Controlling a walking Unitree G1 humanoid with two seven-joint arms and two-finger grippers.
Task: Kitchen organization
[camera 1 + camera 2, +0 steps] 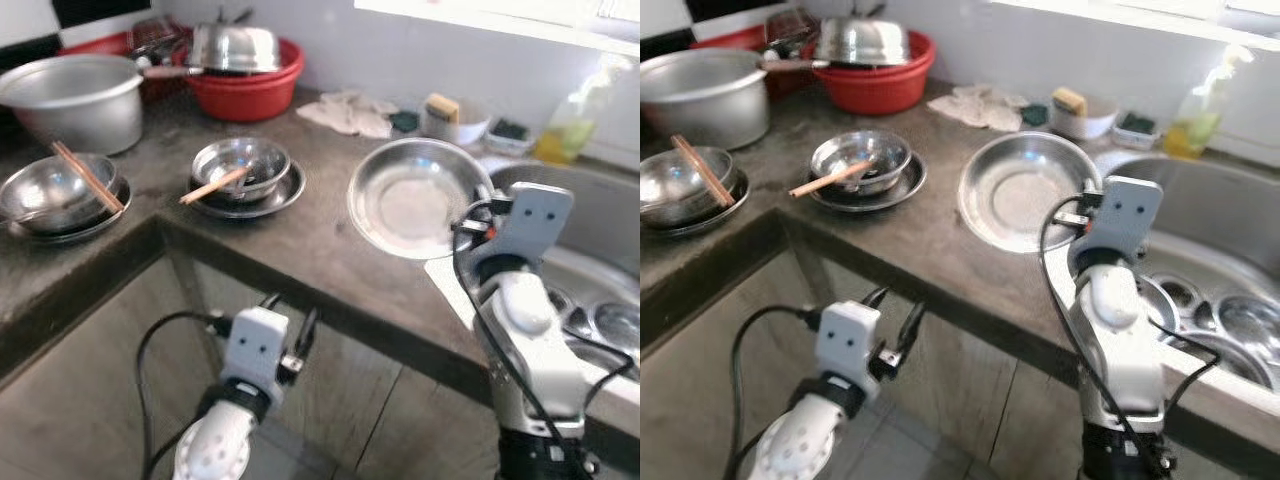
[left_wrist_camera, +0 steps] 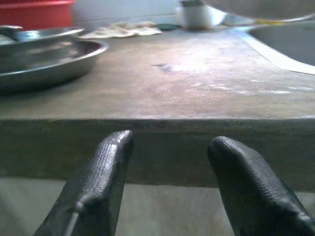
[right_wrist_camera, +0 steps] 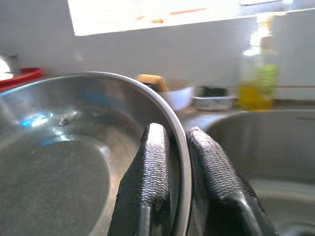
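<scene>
My right gripper (image 3: 174,135) is shut on the rim of a wide steel plate (image 1: 415,195), one finger inside the rim and one outside. The plate is tilted just above the grey stone counter (image 1: 300,250), beside the sink (image 1: 600,225). My left gripper (image 1: 290,312) hangs below the counter's front edge, open with nothing between its fingers (image 2: 106,167). A small steel bowl (image 1: 240,165) on a saucer, with a chopstick across it, sits left of the plate. Further left is a second stack of bowls (image 1: 55,195) with chopsticks.
A large metal pot (image 1: 80,95) and a red basin (image 1: 245,90) holding an upturned steel bowl stand at the back left. A cloth (image 1: 350,112), a sponge dish (image 1: 450,115) and a soap bottle (image 1: 570,120) line the wall. Steel dishes (image 1: 1240,320) lie in the sink.
</scene>
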